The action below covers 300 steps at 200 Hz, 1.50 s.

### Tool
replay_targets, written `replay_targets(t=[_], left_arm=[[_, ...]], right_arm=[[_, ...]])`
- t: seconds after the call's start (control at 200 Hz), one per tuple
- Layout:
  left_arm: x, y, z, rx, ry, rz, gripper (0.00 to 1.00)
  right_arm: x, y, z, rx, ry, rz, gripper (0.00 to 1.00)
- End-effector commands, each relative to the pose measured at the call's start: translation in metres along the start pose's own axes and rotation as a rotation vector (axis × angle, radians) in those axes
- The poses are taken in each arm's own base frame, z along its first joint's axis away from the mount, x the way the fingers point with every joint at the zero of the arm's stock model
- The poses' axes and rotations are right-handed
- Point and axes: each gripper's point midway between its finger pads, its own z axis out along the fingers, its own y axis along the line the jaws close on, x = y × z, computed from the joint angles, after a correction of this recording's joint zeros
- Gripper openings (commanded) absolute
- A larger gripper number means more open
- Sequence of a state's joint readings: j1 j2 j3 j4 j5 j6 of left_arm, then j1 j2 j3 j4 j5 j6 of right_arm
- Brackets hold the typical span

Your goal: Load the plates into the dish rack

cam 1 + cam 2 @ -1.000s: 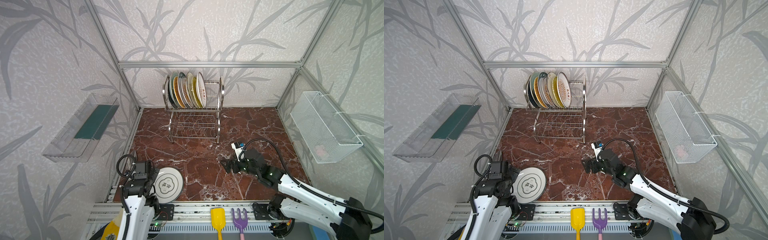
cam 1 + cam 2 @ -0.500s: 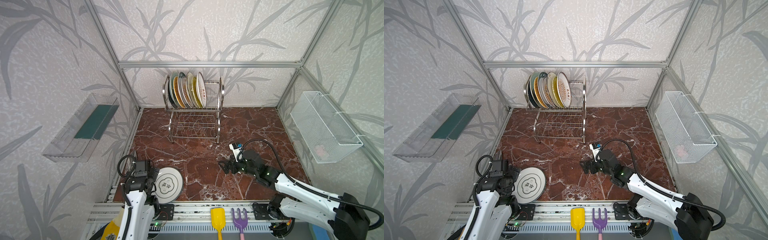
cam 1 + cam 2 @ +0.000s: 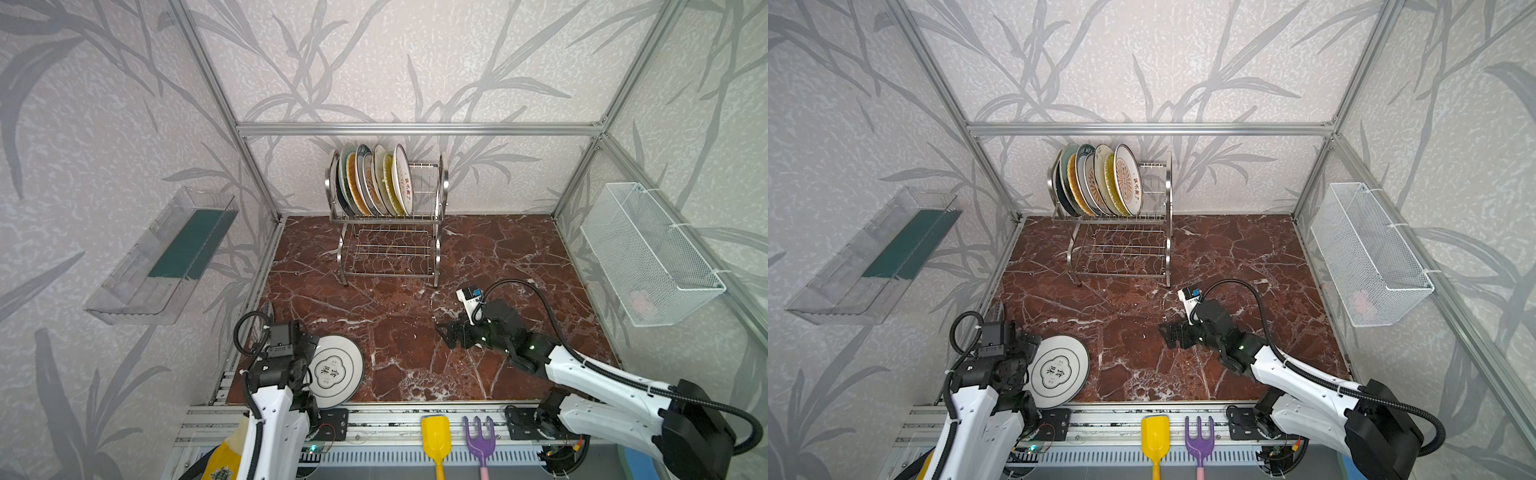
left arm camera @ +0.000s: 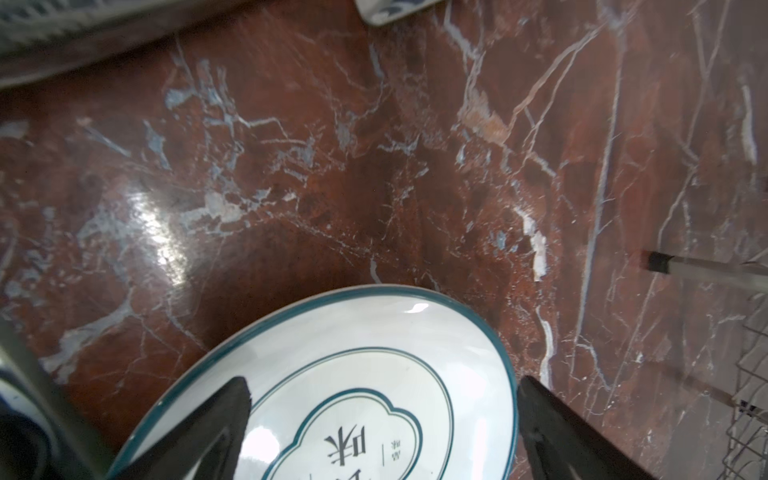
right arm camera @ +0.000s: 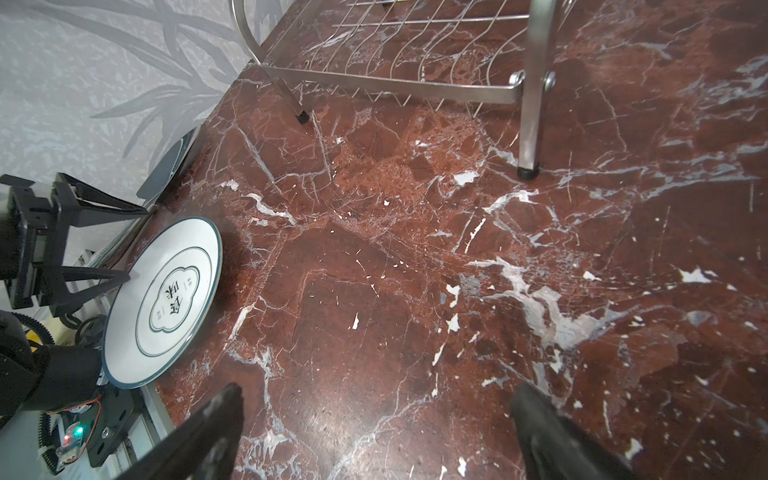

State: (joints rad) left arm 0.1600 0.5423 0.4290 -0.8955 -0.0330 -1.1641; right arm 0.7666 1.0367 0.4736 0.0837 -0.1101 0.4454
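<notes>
you have one white plate (image 3: 336, 370) flat at the worktop's (image 3: 415, 365) front left corner. your left pincer (image 4: 384, 399) is spread wide over its rim, gripping nothing. your right pincer (image 5: 376, 399) gapes over mid-worktop. about eight plates (image 3: 402, 178) stand on the rack's (image 3: 437, 257) top tier at the back edge.

We've got both arms sitting low, well in front of the dish rack (image 3: 388, 232). Our left arm (image 3: 272, 415) is off to the rack's left, left jaws spread wide and tilted down toward the counter (image 3: 395, 316). Our right arm (image 3: 598, 374) reaches in from the rack's right, forearm stretched out, right jaws wide apart too, gripping nothing.
</notes>
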Motion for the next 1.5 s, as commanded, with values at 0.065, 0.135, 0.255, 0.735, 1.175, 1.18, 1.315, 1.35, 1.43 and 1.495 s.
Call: replay_targets(t=[0.065, 0.135, 0.255, 0.735, 1.175, 1.18, 1.315, 1.35, 1.43, 1.495], left_arm=[[-0.033, 0.018, -0.024, -0.086, -0.186, -0.041, 0.99], [-0.037, 0.022, -0.021, -0.112, -0.206, -0.066, 0.99], [-0.037, 0.022, -0.006, -0.11, -0.185, -0.113, 0.99], [-0.025, 0.04, 0.022, -0.186, -0.06, -0.226, 0.99], [0.011, 0.017, 0.036, -0.041, 0.134, -0.224, 0.99], [0.011, 0.017, 0.036, -0.04, 0.136, -0.224, 0.99], [0.021, 0.003, 0.036, 0.022, 0.151, -0.201, 0.99], [0.024, 0.0, 0.035, 0.029, 0.149, -0.187, 0.99], [0.031, -0.007, 0.035, 0.044, 0.149, -0.157, 0.99], [0.037, -0.013, 0.037, 0.054, 0.155, -0.141, 0.99]], right_arm=[[0.001, 0.004, 0.001, -0.022, -0.008, 0.003, 0.99], [0.001, 0.005, 0.002, -0.027, -0.006, 0.002, 0.99], [0.001, 0.006, 0.001, -0.036, -0.008, -0.001, 0.99], [0.001, 0.011, 0.002, -0.07, -0.013, -0.005, 0.99], [0.002, 0.012, 0.002, -0.074, -0.012, 0.0, 0.99], [0.002, 0.012, 0.002, -0.074, -0.012, 0.001, 0.99], [0.003, 0.012, 0.003, -0.075, -0.006, 0.001, 0.99], [0.002, 0.012, 0.003, -0.075, -0.008, 0.001, 0.99], [0.002, 0.011, 0.004, -0.07, -0.008, 0.002, 0.99], [0.003, 0.01, 0.004, -0.068, -0.008, 0.001, 0.99]])
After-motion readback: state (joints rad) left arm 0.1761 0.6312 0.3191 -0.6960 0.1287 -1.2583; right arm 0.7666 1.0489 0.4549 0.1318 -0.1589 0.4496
